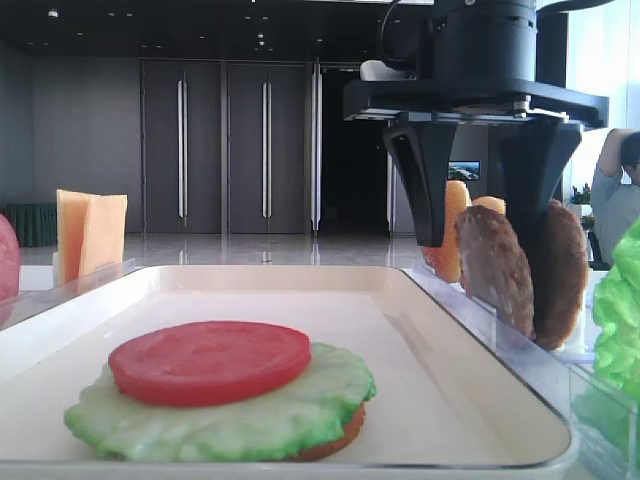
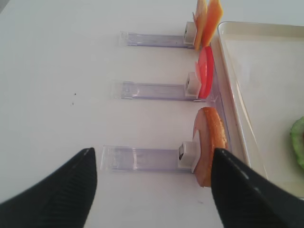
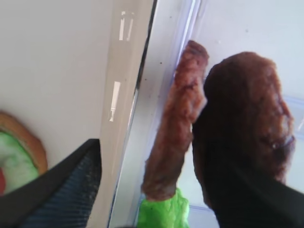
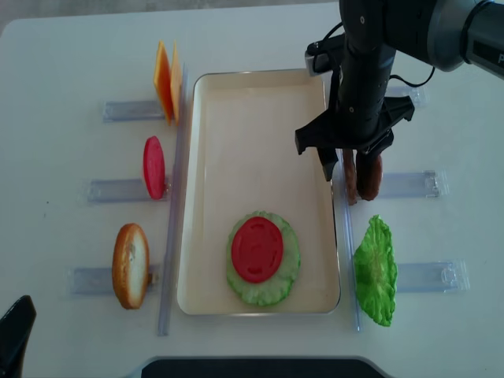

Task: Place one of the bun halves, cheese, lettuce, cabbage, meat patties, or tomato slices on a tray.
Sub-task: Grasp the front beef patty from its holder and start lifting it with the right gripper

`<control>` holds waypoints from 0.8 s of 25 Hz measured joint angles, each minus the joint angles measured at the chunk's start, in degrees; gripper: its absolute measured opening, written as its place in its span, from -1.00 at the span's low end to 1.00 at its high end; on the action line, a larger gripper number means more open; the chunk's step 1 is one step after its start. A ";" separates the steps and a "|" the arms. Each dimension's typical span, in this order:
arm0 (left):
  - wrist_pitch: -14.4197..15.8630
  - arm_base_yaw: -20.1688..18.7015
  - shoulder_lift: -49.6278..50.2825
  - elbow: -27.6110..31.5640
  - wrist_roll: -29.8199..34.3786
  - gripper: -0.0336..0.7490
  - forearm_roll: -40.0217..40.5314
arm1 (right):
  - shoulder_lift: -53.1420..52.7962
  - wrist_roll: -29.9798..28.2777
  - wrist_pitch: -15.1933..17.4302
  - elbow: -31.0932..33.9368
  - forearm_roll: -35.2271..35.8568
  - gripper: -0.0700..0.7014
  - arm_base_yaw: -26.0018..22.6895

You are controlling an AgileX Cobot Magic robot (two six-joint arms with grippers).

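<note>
Two meat patties stand on edge in a clear holder just right of the cream tray [image 4: 252, 142]. My right gripper [image 4: 344, 169] is lowered over them, open, its fingers straddling the greyish-brown patty [image 3: 175, 123]. A gap shows between the left finger [image 3: 61, 190] and that patty, and the other finger sits against the darker patty [image 3: 247, 109]. On the tray, a tomato slice [image 4: 257, 249] lies on lettuce [image 4: 287, 276] over a bun half [image 1: 340, 440]. My left gripper [image 2: 153, 154] hovers open above the table, holding nothing, by the upright bun half [image 2: 211, 142].
Cheese slices [image 4: 165, 79], an upright tomato slice [image 4: 153, 167] and a bun half [image 4: 131, 264] stand in clear holders left of the tray. A bright green lettuce leaf [image 4: 376, 272] stands in a holder at the right. A person [image 1: 620, 195] sits in the background.
</note>
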 joint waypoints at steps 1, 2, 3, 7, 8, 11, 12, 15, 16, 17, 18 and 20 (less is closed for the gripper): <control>0.00 0.00 0.00 0.00 0.00 0.55 0.00 | 0.00 0.06 -0.35 0.00 0.16 0.32 0.00; 0.00 0.00 0.00 0.00 0.00 0.55 0.00 | 0.00 0.16 -0.70 0.00 0.38 0.32 0.00; 0.00 0.00 0.00 0.00 0.00 0.55 0.00 | 0.00 0.27 -1.29 0.00 0.49 0.32 0.00; 0.00 0.00 0.00 0.00 0.00 0.55 0.00 | 0.00 0.83 -2.43 -0.19 0.49 0.32 0.00; 0.00 0.00 0.00 0.00 0.00 0.55 0.00 | 0.00 0.95 -2.50 -0.37 0.49 0.32 -0.02; 0.00 0.00 0.00 0.00 0.00 0.55 0.00 | 0.00 1.00 -2.20 -1.06 0.07 0.32 -0.22; 0.00 0.00 0.00 0.00 0.00 0.55 0.00 | 0.00 1.00 -1.82 -1.08 0.06 0.32 -0.36; 0.00 0.00 0.00 0.00 0.00 0.55 0.00 | 0.00 1.00 -1.00 -1.08 -0.16 0.30 -0.96; 0.00 0.00 0.00 0.00 0.00 0.55 0.00 | 0.00 1.00 -0.87 -1.08 -0.19 0.28 -1.09; 0.00 0.00 0.00 0.00 0.00 0.55 0.00 | 0.00 1.00 -0.76 -1.08 -0.19 0.25 -1.15; 0.00 0.00 0.00 0.00 0.00 0.55 0.00 | 0.00 1.00 -0.76 -1.08 -0.19 0.22 -1.20; 0.00 0.00 0.00 0.00 0.00 0.55 0.00 | 0.00 1.00 -0.76 -1.08 -0.19 0.16 -1.20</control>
